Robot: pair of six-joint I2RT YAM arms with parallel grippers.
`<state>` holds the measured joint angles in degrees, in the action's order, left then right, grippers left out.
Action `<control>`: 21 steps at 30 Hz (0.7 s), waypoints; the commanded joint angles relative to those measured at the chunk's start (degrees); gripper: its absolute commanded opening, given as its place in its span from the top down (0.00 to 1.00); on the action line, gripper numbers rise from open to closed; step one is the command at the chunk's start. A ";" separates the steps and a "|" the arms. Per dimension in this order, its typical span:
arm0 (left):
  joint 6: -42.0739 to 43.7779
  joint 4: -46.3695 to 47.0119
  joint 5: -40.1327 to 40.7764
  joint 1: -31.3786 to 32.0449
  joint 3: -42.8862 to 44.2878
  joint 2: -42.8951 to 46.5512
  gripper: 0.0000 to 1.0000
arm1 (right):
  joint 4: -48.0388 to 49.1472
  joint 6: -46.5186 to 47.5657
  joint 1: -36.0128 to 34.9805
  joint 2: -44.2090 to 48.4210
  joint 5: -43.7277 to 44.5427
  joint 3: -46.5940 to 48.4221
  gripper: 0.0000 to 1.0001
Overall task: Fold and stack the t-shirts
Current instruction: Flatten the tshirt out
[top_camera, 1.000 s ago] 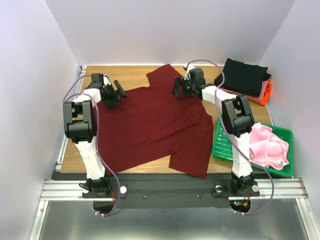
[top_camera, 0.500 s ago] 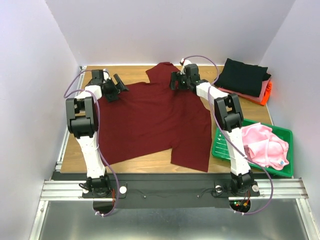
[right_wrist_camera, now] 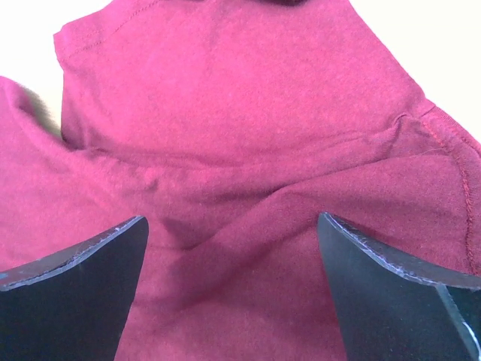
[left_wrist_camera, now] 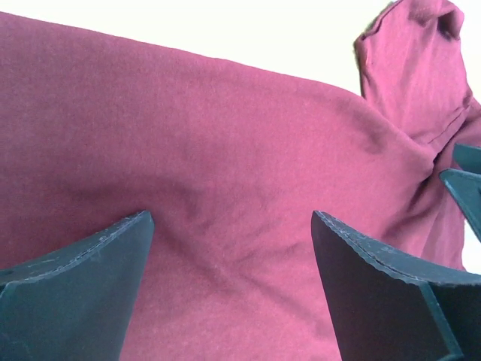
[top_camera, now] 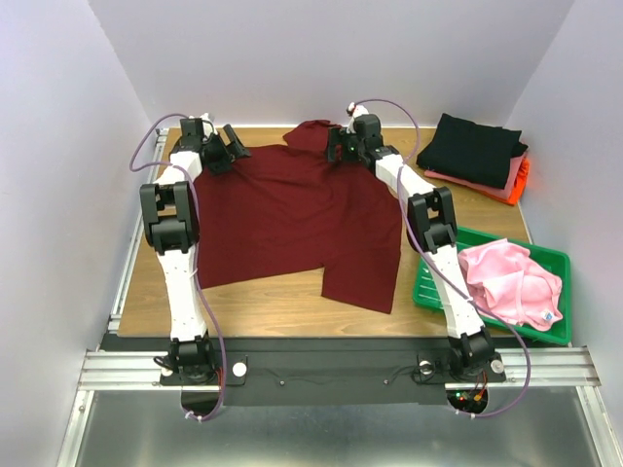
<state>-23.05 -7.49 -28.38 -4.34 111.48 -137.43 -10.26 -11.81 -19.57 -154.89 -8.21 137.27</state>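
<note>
Spread t-shirt (top_camera: 292, 219) on table (top_camera: 277, 309), folded stack (top_camera: 477, 154) far right, tray (top_camera: 431, 280) near right holding crumpled t-shirt (top_camera: 511, 284)

Your top view looks down from above and behind the arm bases (top_camera: 192, 352), far enough back to take in the whole counter (top_camera: 273, 302). Each wrist view sits close, looking out between its own fingers (left_wrist_camera: 75, 293): the left claw (left_wrist_camera: 231, 216) and the right claw (right_wrist_camera: 232, 218). Both fill with the maroon t-shirt (top_camera: 292, 214), whose far edge all three views share.
</note>
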 commanded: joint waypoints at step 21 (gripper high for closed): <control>-2.53 -6.75 31.46 3.81 -44.68 50.68 0.01 | 5.08 1.44 -1.96 39.83 -6.91 -43.48 0.00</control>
<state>-23.97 -10.90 3.27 -2.02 69.43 -83.64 -4.95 -9.93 -19.97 -114.91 -13.87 101.25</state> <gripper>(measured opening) 0.986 0.998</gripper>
